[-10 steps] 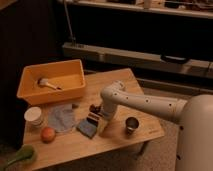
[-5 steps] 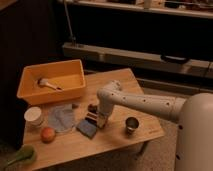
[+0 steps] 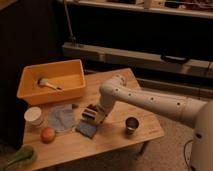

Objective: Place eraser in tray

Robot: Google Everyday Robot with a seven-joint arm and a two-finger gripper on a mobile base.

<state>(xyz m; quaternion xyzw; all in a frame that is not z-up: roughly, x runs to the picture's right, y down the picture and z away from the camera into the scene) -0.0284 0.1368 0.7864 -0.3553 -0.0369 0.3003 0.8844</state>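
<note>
Gripper fingers shut and empty, blue pad (image 3: 88, 129) just beside, tray (image 3: 30, 94) well apart.

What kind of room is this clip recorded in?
Probably a lab or workshop corner: dark shelving with gear stands behind a small wooden table laid out with test props, such as a yellow-orange plastic tray. The gripper is raised just above the blue pad.

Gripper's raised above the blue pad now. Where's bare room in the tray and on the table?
Tray: bare floor right of the white utensil. Table: free strip between the tray and arm, and front edge near the metal cup. Crowded: gripper shut and empty, blue pad, cloth, orange fruit, white cup.
</note>
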